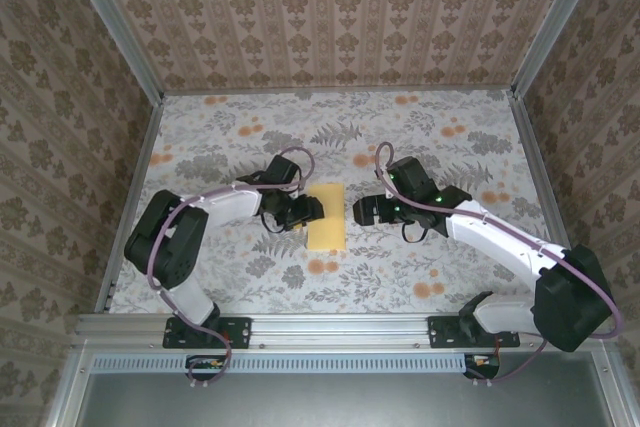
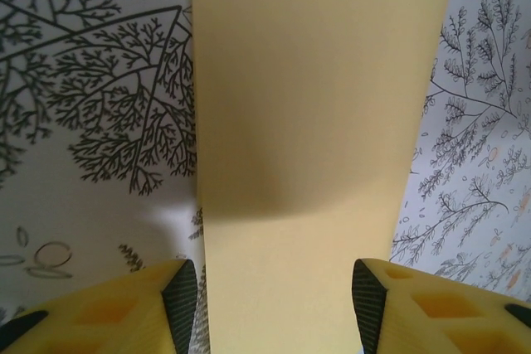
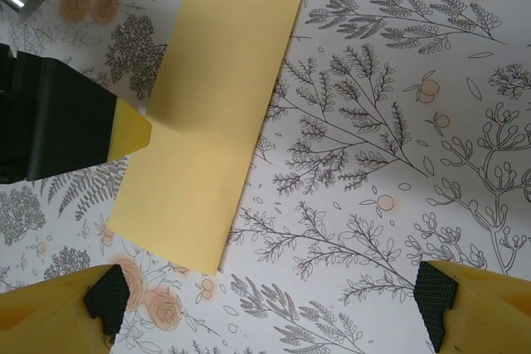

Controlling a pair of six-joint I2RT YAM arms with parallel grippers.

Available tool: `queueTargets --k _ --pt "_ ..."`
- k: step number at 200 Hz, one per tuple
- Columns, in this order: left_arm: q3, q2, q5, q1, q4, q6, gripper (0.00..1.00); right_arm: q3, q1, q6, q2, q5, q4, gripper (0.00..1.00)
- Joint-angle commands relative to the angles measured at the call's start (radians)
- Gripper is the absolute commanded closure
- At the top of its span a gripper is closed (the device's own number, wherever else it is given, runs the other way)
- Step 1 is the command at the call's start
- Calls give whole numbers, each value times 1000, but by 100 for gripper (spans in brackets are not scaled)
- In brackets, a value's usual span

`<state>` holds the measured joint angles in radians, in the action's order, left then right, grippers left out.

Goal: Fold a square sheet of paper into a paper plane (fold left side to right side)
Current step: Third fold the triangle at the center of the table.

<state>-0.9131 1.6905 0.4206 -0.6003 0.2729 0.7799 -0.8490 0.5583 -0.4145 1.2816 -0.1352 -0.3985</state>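
The square sheet of paper [image 1: 327, 217] lies flat on the flowered table as a pale-yellow rectangle, long side running away from me. My left gripper [image 1: 306, 212] stands open at its left edge. In the left wrist view the paper [image 2: 307, 122] fills the gap between the two pads, with my left gripper [image 2: 278, 288] low over it and nothing pinched. My right gripper [image 1: 362, 209] hovers open just right of the sheet. From the right wrist the paper [image 3: 211, 122] lies upper left, my right gripper [image 3: 270, 296] spans bare cloth, and a yellow left fingertip [image 3: 129, 132] overlaps the sheet's edge.
The tablecloth [image 1: 450, 147] is printed with grey leaves and orange flower blotches. Metal rails and patterned walls [image 1: 560, 67] fence the table on three sides. Both arms reach inward to the middle, with open cloth behind and beside them.
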Motion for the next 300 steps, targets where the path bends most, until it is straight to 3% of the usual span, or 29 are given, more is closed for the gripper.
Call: queueTargets --k 1,45,84,126,162,205,254,300 --pt "11 20 29 4 -34 28 45 10 12 21 -29 22 17 7" --pt "24 22 32 -2 -52 45 53 45 37 48 -67 32 45 7" --pt "27 -2 14 -4 -33 57 74 111 89 77 -118 83 80 7" --pt "36 -36 7 -4 -33 85 93 168 265 170 -147 268 132 7" --pt "36 -57 19 -4 -34 98 98 176 470 320 -63 466 212 5" --pt "42 -58 46 -4 -58 125 100 129 601 467 171 580 361 8" --pt "43 -58 51 -6 -60 132 100 64 623 576 383 644 494 15" --pt "41 -60 48 -6 -48 128 100 36 608 575 435 644 537 28"
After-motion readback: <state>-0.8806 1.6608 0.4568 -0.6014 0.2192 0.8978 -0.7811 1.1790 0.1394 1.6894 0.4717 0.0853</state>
